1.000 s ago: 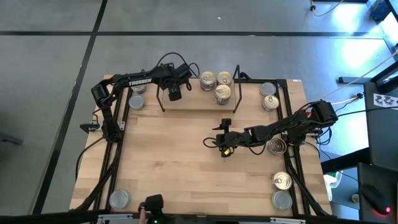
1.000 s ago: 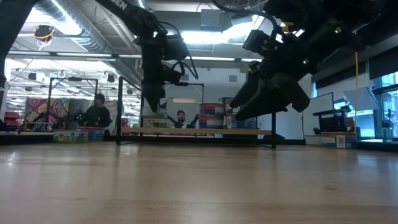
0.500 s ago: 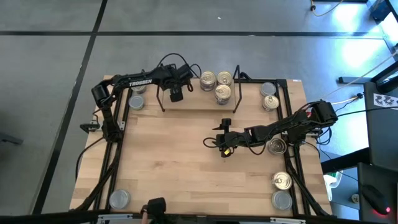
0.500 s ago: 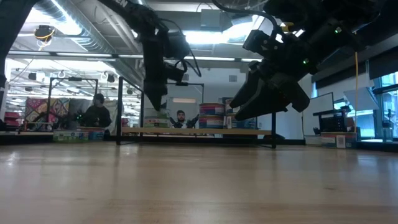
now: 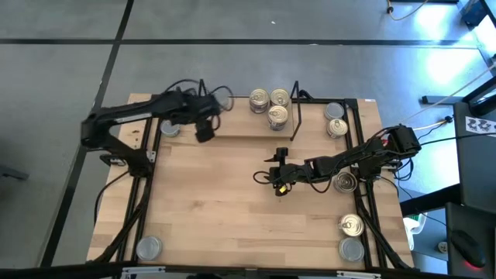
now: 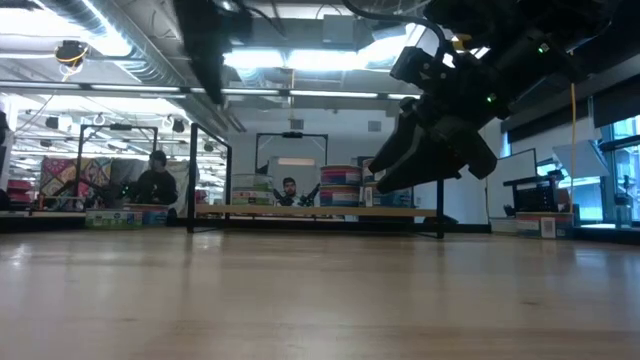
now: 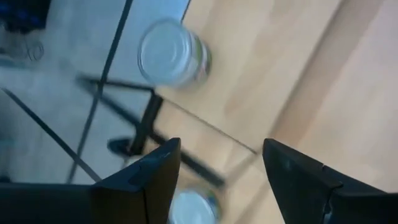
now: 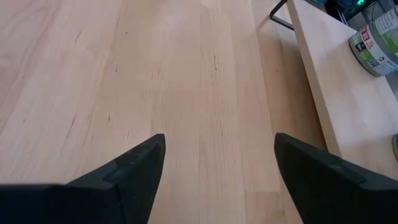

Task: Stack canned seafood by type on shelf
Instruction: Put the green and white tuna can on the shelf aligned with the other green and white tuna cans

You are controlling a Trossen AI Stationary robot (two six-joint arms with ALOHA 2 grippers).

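Observation:
Three cans [image 5: 277, 116] with pale gold tops stand on the shelf [image 5: 240, 128] at the table's far side. The shelf is a light wooden board between black wire end frames. My left gripper [image 5: 203, 129] hovers open, high above the shelf's left end, with nothing between its fingers. Its wrist view looks down on a silver-topped can [image 7: 171, 53] and a second can [image 7: 193, 208] on the table left of the shelf. My right gripper [image 5: 277, 178] hangs open over the middle of the table, near side of the shelf, holding nothing; its open fingers [image 8: 137, 168] frame bare tabletop.
Loose cans stand on the tabletop: two at the far right [image 5: 335, 121], one beside the right arm [image 5: 344, 182], two at the near right [image 5: 353, 225] and one at the near left [image 5: 147, 248]. Black frame rails [image 5: 147, 178] run along both side edges.
My left gripper has risen from the shelf's left end and swung toward the table's left edge, rolling about its own line as it went; most of this came in the last half second. It stays open and carries nothing. My right arm has kept still.

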